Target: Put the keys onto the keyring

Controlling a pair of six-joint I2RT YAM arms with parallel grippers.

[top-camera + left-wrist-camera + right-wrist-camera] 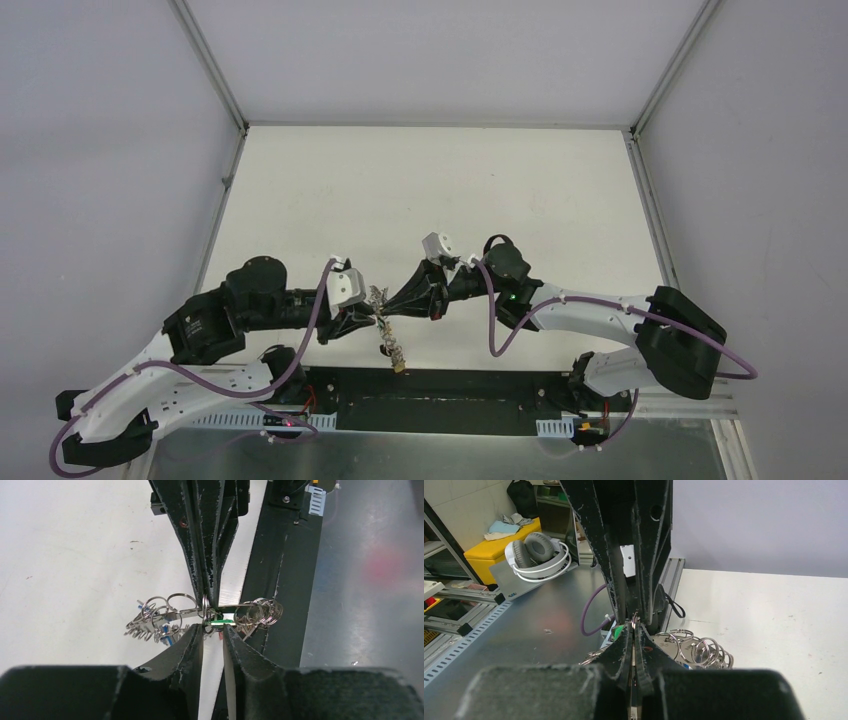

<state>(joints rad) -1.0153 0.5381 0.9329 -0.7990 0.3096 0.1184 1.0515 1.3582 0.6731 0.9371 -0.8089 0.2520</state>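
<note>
We are at the threading step, low in the centre of the top view, where the 2 arms meet tip to tip near the lower edge of the table. The right gripper comes down from the top of the left wrist view and is pinched tight on the wire of the keyring. Bunches of small rings and keys fan out to either side of its tips. The left gripper rises from the bottom of that frame with only a narrow gap between its jaws. The green-tagged key lies right at its tips, but we cannot tell whether the pads bite on it. A glint of the blue-tagged key shows in the left bunch, seemingly on the ring. We judge that the green key is not yet in hand. The next move calls for a firm hold on it. Then comes a fine, aligned push of its loop along the ring's opening, with the right side steadying the ring, since the 2 sets of tips are crowded.
</note>
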